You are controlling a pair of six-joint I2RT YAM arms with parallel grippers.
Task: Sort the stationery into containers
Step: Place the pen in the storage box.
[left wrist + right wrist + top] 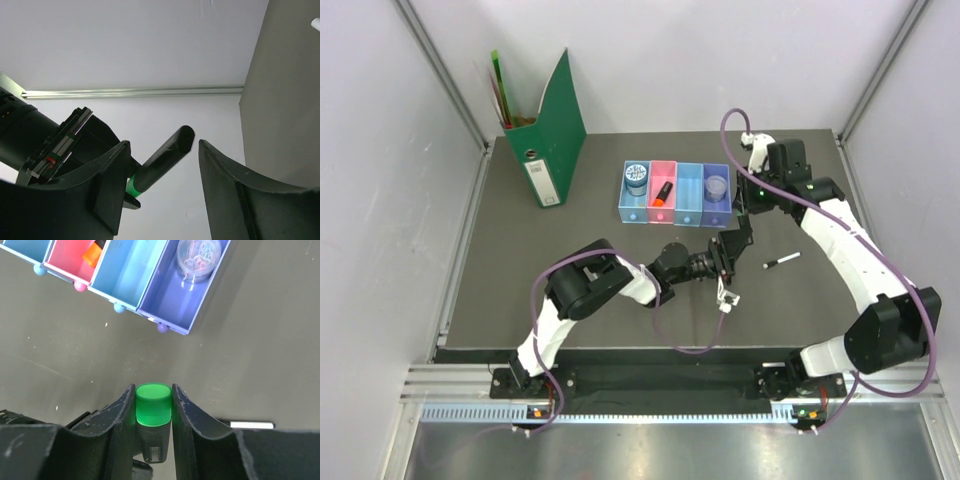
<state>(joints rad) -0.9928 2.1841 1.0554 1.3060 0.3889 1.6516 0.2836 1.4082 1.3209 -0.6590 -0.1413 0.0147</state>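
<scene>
My right gripper [153, 388] is shut on the green cap of the black marker [153, 407], holding it above the dark table, near the trays. The marker's black barrel [162, 161] sticks out between the jaws of my left gripper [164, 145], which stands open with a gap beside the barrel. Both grippers meet mid-table [732, 245]. The orange highlighter [662, 192] lies in the pink tray [663, 168]. A tub with a blue lid sits in the blue tray [634, 208], a clear tub of paper clips in the purple tray [170, 310]. The light blue tray [130, 275] holds nothing.
A pen [781, 261] lies on the table right of the grippers, and its white end [252, 425] shows in the right wrist view. The tall green file holder [550, 140] stands at the back left. White walls enclose the table.
</scene>
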